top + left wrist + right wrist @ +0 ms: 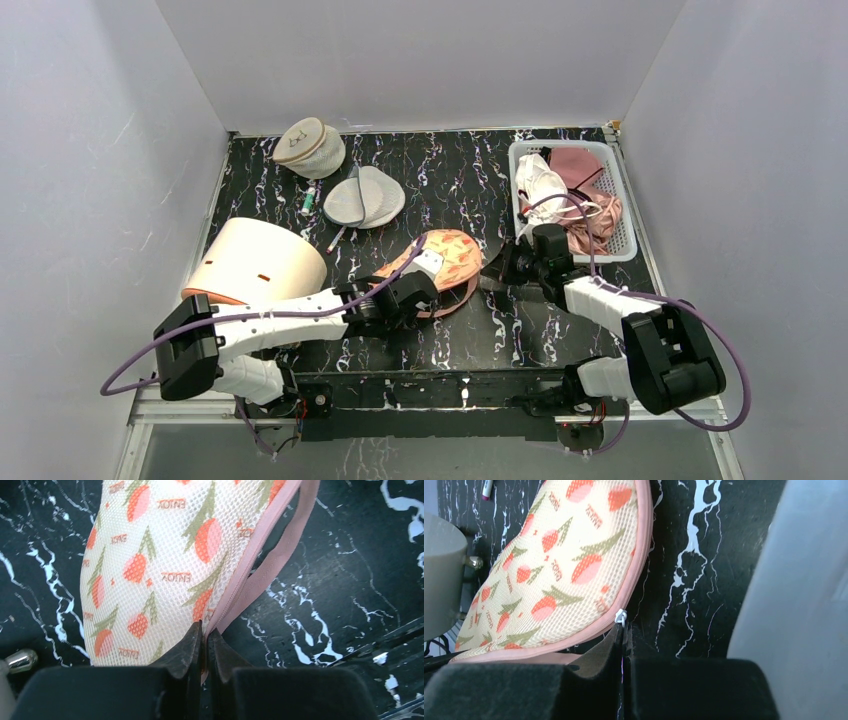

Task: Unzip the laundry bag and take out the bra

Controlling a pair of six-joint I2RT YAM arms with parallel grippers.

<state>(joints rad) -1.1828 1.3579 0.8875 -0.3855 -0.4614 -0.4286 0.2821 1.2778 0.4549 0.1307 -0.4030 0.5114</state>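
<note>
Laundry bag (445,262) mid-surface, zipped. Left claw (205,632) clenched on pink edge (260,575) at near-left end; right claw (623,632) clenched on zipper pull (621,616) at right end. Risk: pull slipping out under skewed traction; bag dragging rightward.

Basket (624,225) rear right; round pouch (310,147), flat pouch (362,198) behind; cream tub (255,262) left.

We find the overhead view softly and evenly lit from above, with the white walls (400,60) bright but free of glare and only faint shadows on the black table (520,330). In both wrist views the laundry bag (165,555) is crisp and well lit. The dark left gripper (204,630), right gripper (624,630) and a pale surface (794,580) are blurred.
</note>
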